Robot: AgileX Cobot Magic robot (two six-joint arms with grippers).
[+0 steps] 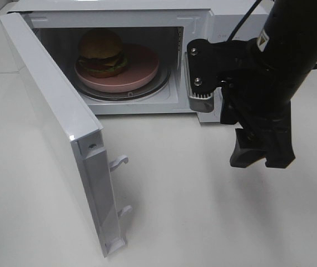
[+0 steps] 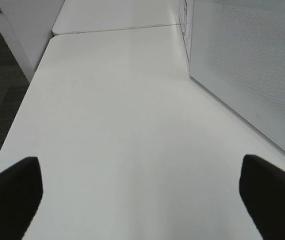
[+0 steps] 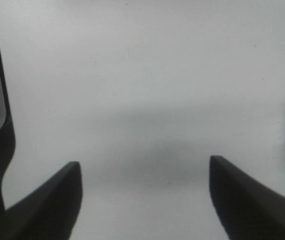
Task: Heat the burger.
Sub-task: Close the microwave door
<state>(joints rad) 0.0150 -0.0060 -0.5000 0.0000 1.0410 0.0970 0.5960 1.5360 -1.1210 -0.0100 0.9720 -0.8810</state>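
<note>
- Exterior high view: a white microwave (image 1: 114, 18) stands at the back of a pale table (image 1: 192, 211). Its door (image 1: 53, 105) is swung fully open toward the left side of the scene.
- The burger (image 1: 102, 51) is inside the oven cavity. It sits on a pink plate (image 1: 142, 67), toward the plate's left half, and the plate rests on the glass turntable (image 1: 158, 86).
- Two white latch hooks (image 1: 118, 162) stick out from the free edge of the door.
- The black right arm (image 1: 292, 50) comes in from the upper right, in front of the microwave's right end. The right gripper (image 1: 258, 160) hangs above the bare table, pointing down, clear of the oven opening and well apart from the burger.
- The left gripper is not in this view.
- Left wrist view: the left gripper (image 2: 140, 164) is spread wide, with one dark finger (image 2: 12, 195) at each lower corner. Only the white table (image 2: 132, 110) shows between them, and it carries nothing.
- The perforated face of the microwave door (image 2: 252, 65) stands just beside this gripper, apart from it.
- Right wrist view: the right gripper (image 3: 145, 167) has its jaws apart, with its black fingers (image 3: 52, 205) framing empty table surface (image 3: 147, 75). It grips nothing, and a soft shadow lies on the table between the fingers.
- The burger does not appear in either wrist view.
</note>
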